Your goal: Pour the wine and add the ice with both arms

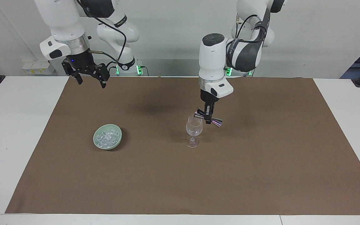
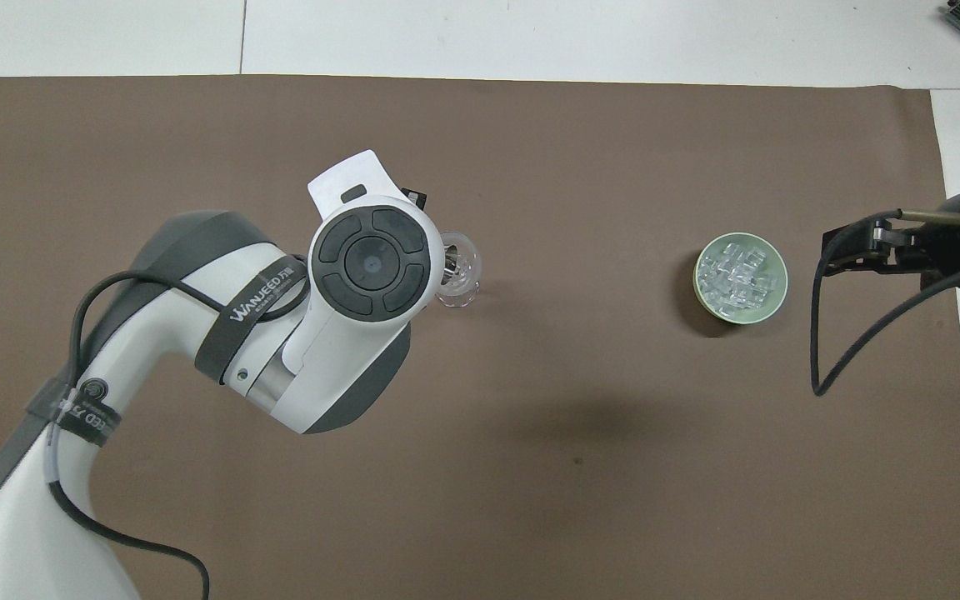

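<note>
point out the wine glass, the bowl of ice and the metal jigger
wine glass (image 1: 194, 126), facing view, on the clear bowl of the glass
bowl of ice (image 2: 739, 276), overhead view, on the ice chunks heaped inside it
metal jigger (image 1: 217, 122), facing view, on the raised end, beside the glass rim

Many small clear chunks of ice (image 1: 107, 137) lie heaped in a little round pale green bowl (image 1: 117, 139). A clear stemmed wine glass (image 1: 194, 129) stands upright, well apart.
</note>
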Robot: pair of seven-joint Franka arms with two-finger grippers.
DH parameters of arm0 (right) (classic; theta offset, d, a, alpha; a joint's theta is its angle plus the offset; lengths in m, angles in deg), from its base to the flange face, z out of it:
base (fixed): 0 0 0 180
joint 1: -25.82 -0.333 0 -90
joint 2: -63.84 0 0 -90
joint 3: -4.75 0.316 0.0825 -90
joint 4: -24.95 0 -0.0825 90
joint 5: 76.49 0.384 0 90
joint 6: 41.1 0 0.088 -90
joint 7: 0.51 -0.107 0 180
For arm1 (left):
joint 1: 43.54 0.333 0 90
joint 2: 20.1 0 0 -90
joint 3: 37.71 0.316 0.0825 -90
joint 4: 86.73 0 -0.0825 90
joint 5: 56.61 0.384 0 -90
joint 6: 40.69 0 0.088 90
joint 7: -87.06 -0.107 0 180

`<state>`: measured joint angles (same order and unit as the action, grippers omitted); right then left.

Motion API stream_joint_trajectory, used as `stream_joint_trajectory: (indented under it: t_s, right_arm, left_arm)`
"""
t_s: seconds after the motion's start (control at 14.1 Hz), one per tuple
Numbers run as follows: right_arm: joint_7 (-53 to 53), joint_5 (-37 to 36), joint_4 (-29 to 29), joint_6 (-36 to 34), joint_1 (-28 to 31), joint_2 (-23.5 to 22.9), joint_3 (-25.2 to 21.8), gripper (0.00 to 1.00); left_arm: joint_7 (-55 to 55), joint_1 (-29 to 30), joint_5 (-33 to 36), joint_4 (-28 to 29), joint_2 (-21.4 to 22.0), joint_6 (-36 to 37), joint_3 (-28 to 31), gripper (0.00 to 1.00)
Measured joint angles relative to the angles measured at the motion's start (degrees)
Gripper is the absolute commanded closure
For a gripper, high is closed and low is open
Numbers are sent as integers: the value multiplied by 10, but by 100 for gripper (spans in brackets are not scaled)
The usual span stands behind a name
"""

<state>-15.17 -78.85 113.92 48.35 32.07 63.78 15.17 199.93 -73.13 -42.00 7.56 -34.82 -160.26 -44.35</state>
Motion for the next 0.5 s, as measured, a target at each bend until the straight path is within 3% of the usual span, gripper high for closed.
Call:
stream_joint_trajectory:
  t_s: [0.5]
  right_arm:
    - [0, 0, 0, 0, 0, 0, 0, 0]
  left_arm:
    - [0, -2, 19, -18, -11, 17, 0, 100]
